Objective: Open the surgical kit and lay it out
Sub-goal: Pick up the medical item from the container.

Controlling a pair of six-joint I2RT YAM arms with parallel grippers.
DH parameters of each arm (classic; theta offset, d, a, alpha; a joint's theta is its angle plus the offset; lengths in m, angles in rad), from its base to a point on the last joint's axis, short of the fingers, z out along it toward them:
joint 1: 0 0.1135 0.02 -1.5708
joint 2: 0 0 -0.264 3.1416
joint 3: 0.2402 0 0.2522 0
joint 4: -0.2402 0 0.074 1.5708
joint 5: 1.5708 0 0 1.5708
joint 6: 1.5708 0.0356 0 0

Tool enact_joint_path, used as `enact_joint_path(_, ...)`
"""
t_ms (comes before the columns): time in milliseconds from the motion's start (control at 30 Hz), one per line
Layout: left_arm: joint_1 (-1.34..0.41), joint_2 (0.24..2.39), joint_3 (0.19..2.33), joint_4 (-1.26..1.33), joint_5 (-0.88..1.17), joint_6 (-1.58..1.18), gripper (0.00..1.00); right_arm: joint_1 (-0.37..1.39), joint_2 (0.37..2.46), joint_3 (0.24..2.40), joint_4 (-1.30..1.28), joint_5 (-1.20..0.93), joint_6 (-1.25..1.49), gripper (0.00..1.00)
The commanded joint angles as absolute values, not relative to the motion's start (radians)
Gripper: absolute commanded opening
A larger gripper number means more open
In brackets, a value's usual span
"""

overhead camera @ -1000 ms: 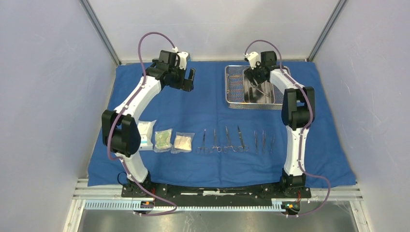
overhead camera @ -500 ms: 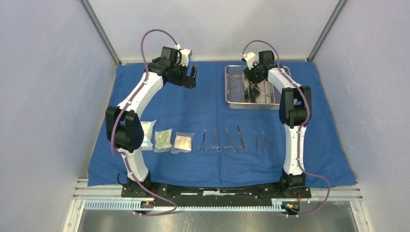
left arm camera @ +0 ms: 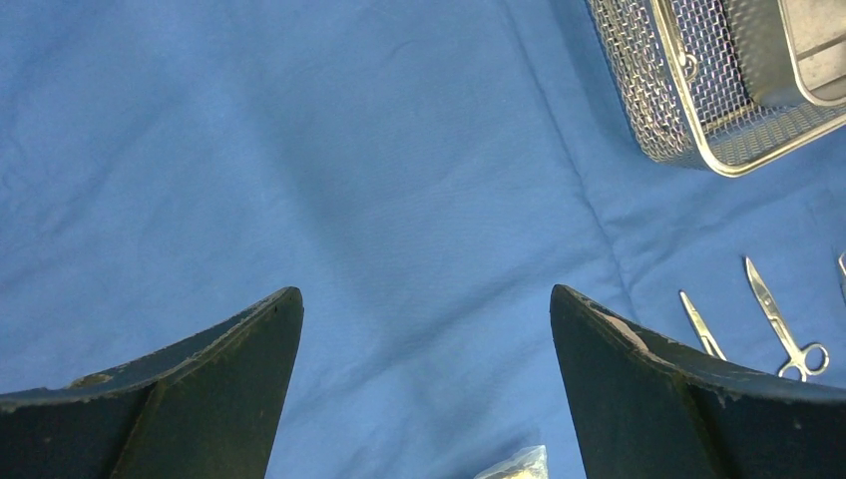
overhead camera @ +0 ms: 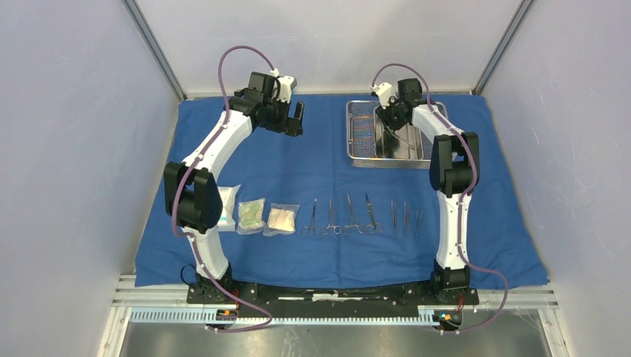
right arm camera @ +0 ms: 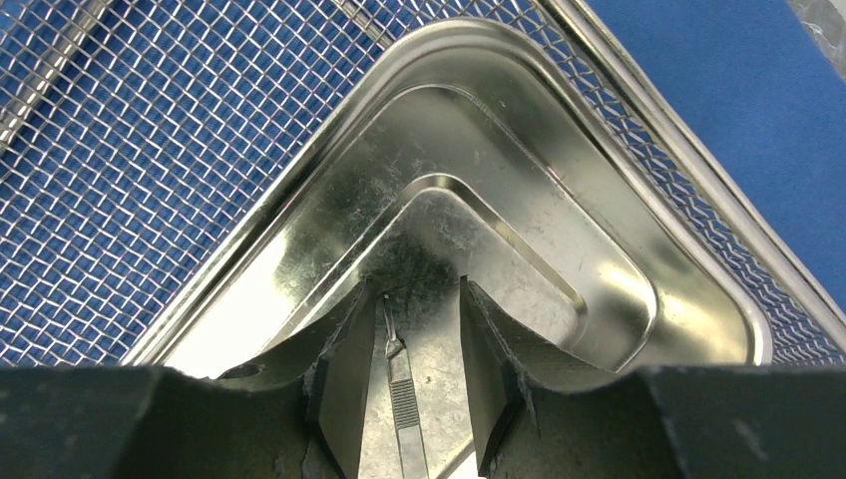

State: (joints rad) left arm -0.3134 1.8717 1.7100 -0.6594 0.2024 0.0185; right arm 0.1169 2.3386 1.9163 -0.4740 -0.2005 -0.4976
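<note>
Down in the inner pan (right arm camera: 599, 259) of the steel mesh tray (overhead camera: 360, 137), at the far right of the blue cloth wrap (overhead camera: 320, 167), the right hand (right arm camera: 415, 324) straddles a slim metal instrument (right arm camera: 401, 394) that lies flat on the pan floor. Its 2 fingers (right arm camera: 344, 379) stand part-way apart, 1 on each side of the instrument, with bare steel showing in both gaps, so nothing is gripped yet.

The instrument's long axis runs parallel to the fingers, with its thin tip pointing toward the rounded corner of the pan. It lies directly under the hand but off-centre, closer to the finger on the left of the wrist view. By that geometry, a squeeze across its narrow width looks like the move in hand. The nearer finger would probably meet it first and push it sideways before the other arrives.

The left hand (overhead camera: 288, 119) hangs well apart over bare cloth to the left of the tray, fingers spread wide and holding nothing. The right arm is plainly the nearer one.

On the near side of the cloth, 7 instruments (overhead camera: 350, 216) lie in a row, with 3 small clear packets (overhead camera: 253, 216) beside them to the left.
</note>
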Motion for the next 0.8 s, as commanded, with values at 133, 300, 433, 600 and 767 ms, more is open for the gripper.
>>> enact_joint_path(133,-0.309,1.859,1.740,-0.664,0.245,0.023,1.00,0.103,2.330,1.898,-0.530,-0.250,-0.517,0.40)
enact_joint_path(300,-0.309,1.858,1.741,-0.664,0.252,0.020,1.00,0.079,2.332,1.896,-0.549,-0.294,-0.513,0.38)
enact_joint_path(433,-0.310,1.860,1.741,-0.664,0.256,0.018,1.00,0.071,2.340,1.900,-0.556,-0.310,-0.512,0.35)
enact_joint_path(600,-0.310,1.860,1.741,-0.664,0.260,0.017,1.00,0.068,2.349,1.907,-0.572,-0.325,-0.512,0.26)
enact_joint_path(767,-0.310,1.863,1.744,-0.664,0.264,0.015,1.00,0.064,2.345,1.910,-0.572,-0.328,-0.507,0.15)
